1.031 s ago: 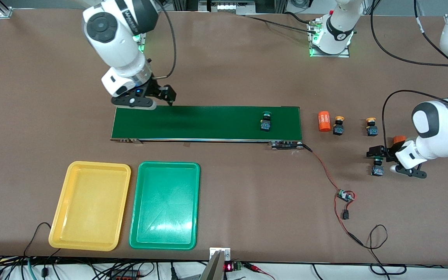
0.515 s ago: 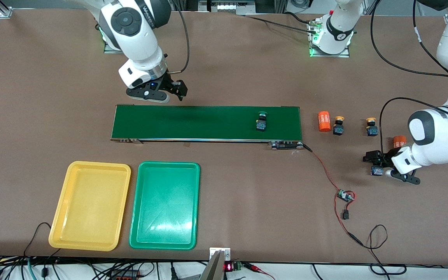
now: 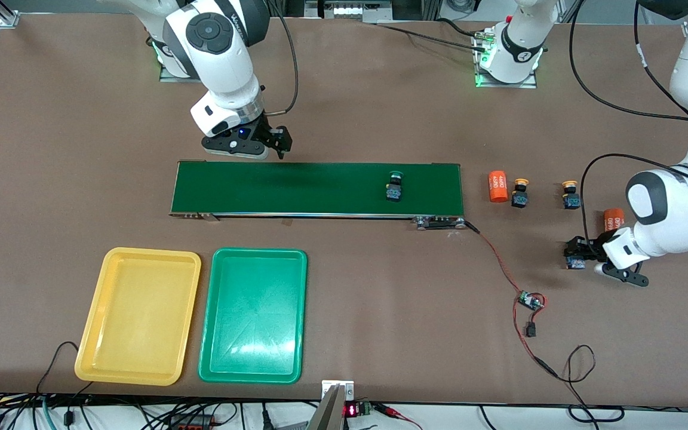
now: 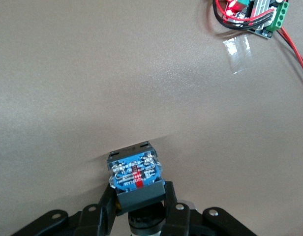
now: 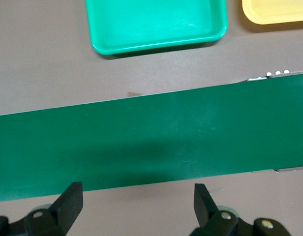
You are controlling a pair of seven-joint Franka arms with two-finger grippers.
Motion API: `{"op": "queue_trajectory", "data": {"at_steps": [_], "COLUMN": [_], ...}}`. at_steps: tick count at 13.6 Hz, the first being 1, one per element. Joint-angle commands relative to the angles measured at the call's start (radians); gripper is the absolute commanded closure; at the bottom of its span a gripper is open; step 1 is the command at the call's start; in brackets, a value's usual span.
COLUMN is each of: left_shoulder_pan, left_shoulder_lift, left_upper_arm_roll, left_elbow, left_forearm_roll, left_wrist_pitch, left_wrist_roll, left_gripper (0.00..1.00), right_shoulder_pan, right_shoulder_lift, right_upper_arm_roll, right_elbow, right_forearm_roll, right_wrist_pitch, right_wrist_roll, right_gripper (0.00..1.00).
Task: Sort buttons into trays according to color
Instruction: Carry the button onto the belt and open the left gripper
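Observation:
My left gripper (image 3: 580,258) is shut on a button (image 3: 574,261) low over the table at the left arm's end. Its blue-grey base (image 4: 135,172) sticks out past the fingers (image 4: 105,209) and its cap is hidden. Another button (image 3: 394,186), green-capped, stands on the dark conveyor belt (image 3: 296,188). Two yellow-capped buttons (image 3: 520,194) (image 3: 570,195) stand past the belt's end. My right gripper (image 3: 260,143) hangs open over the table beside the belt's edge (image 5: 141,147), holding nothing. The yellow tray (image 3: 138,315) and green tray (image 3: 253,315) lie empty near the front camera.
Two orange cylinders (image 3: 497,186) (image 3: 613,220) lie near the yellow-capped buttons. A small circuit board (image 3: 529,300) with red wires sits nearer the camera than the held button and shows in the left wrist view (image 4: 252,14). Cables run along the table's front edge.
My left gripper came down and shut on the button. The green-capped button rode along the belt toward the right arm's end. My right gripper shifted along the belt's edge toward the left arm's end.

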State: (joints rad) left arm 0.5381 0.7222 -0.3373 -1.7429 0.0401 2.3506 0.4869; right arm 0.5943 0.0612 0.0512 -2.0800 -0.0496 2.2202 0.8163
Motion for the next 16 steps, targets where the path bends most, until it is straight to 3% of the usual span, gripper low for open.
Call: {"op": "queue_trajectory", "data": {"at_steps": [1,4,8,13,16], "left_shoulder_pan": [-0.019,-0.11,-0.242,-0.403,-0.443], "left_shoulder_lift": [-0.077,-0.217,-0.363,-0.417,-0.411], "left_upper_arm_roll": [-0.005,-0.014,-0.045,-0.112,-0.181], "left_elbow": [-0.029,-0.063,-0.171,-0.234,-0.234], "left_forearm_roll": [0.03,0.024,0.015,0.012,0.012], "left_wrist_pitch": [-0.037,-0.199,-0.232,-0.225,-0.223], "left_wrist_roll": [0.005,-0.002,-0.112,-0.521,-0.683], "left_gripper": [0.98,0.97,0.97,0.97,0.97], "right_shoulder_pan": [0.009,0.007,0.007,0.004,0.002], "right_shoulder_lift": [0.0,0.0,0.002,0.002,0.0], "right_upper_arm_roll": [-0.007,-0.007,-0.007,-0.007,-0.007], "right_elbow": [-0.006,-0.006,-0.006,-0.006,-0.006], "right_forearm_roll": [-0.019,-0.019,-0.019,-0.019,-0.019], "right_wrist_pitch": [0.021,0.019,0.021,0.021,0.021], "right_wrist_roll": [0.017,0.018,0.017,0.017,0.017], "right_gripper": [0.0,0.0,0.0,0.0,0.0]}}
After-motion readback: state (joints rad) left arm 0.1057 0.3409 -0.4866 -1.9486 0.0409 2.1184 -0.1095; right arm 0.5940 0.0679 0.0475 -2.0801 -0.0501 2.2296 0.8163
